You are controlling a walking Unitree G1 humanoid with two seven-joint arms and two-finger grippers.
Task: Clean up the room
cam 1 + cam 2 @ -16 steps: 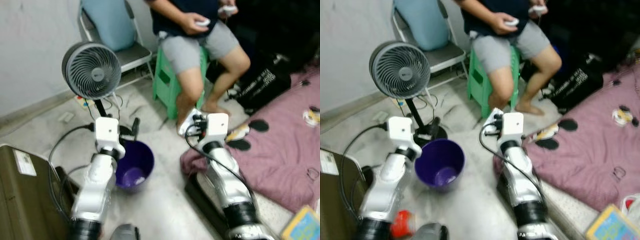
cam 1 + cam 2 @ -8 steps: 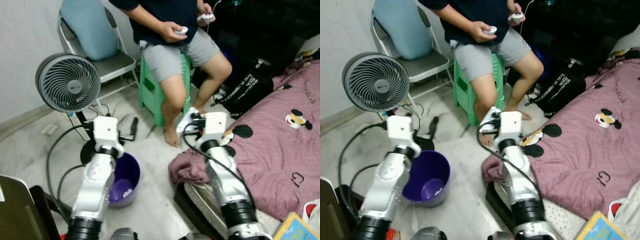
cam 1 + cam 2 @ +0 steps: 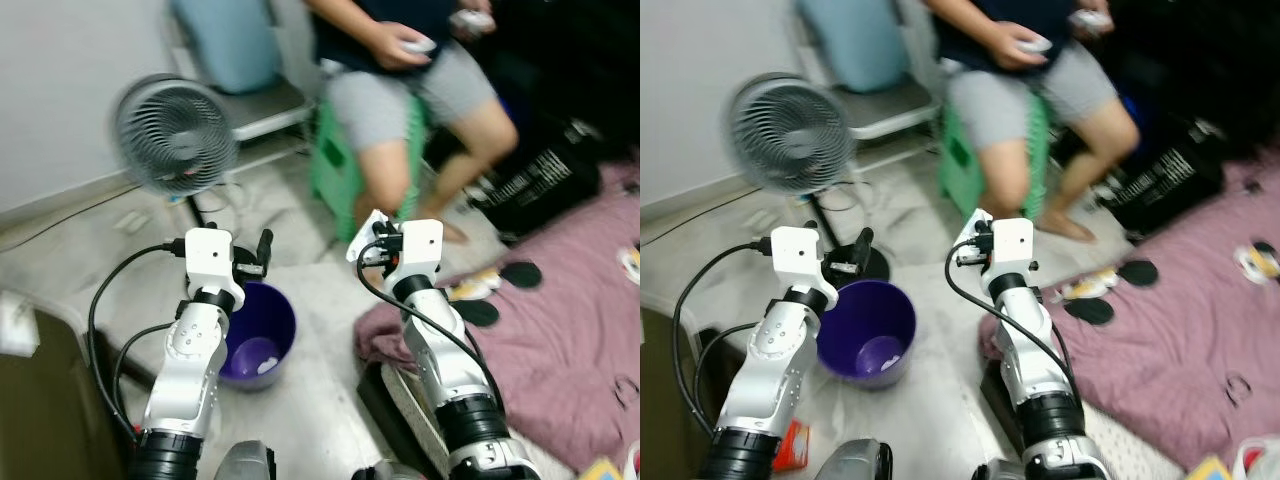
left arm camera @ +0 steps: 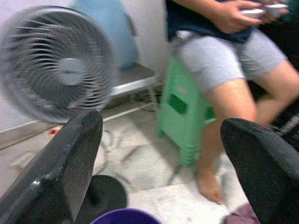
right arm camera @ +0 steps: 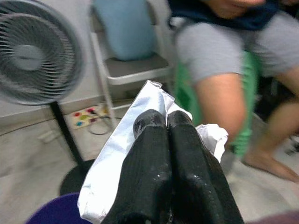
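Right gripper (image 5: 167,122): fingers pressed together on a crumpled white paper (image 5: 122,154), held up in the air, not yet over any container.
Bedding: purple blanket (image 3: 1200,330) on a low mattress, off to the right gripper's outer side and below it.
Person: seated on a green stool (image 3: 340,170) beyond both grippers, a controller in each hand.
Fan: grey standing fan (image 3: 175,135) ahead of the left gripper, on the far side of the bin.
Bin: purple bin (image 3: 868,332) on the floor, below and between the two arms, nearer the left one; something pale lies in its bottom.
Left gripper (image 4: 163,154): fingers spread wide, holding nothing, raised above the bin's rim.
Progress: one scrap seems already binned; the held paper awaits dropping, and I judge more of the room remains untidied.
Small item: orange-red packet (image 3: 792,446) on the floor by the left arm's base.
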